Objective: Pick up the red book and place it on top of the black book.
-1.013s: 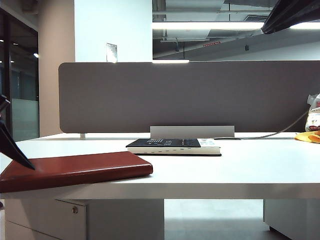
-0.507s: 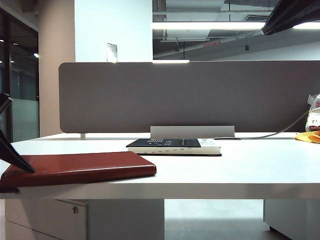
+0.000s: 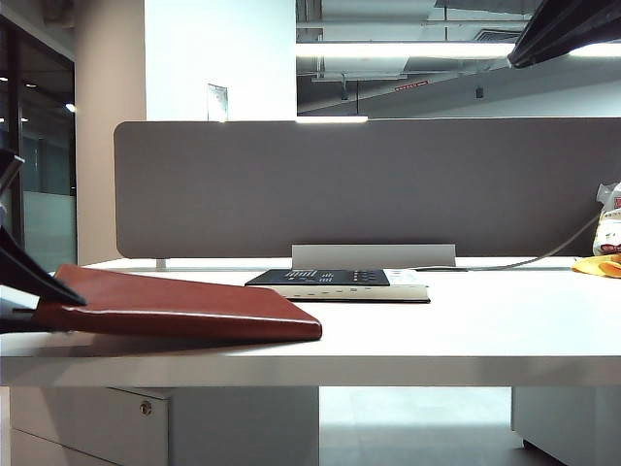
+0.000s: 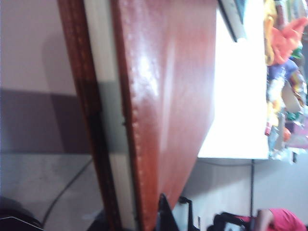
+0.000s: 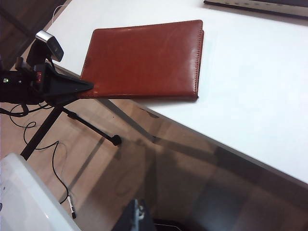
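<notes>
One thin maroon leather-covered red book point(image 3: 184, 309), near edge lifted at the white table's point(image 3: 466, 330) left edge, pinched in my left gripper point(image 3: 44, 296). One black book point(image 3: 335, 282) with illegible white marks lay well behind. Right gripper high above the table.

Books on the table point(image 3: 466, 330): two. One red book point(image 3: 184, 309), one black book point(image 3: 335, 282). My end effectors in sight: two, the left end effector point(image 3: 24, 291), at the red book's left edge, and the right end effector. My right end effector: high above the table. Grey divider panels point(image 3: 369, 184) at the far edge: one. Yellow objects point(image 3: 597, 265) far right: one.
</notes>
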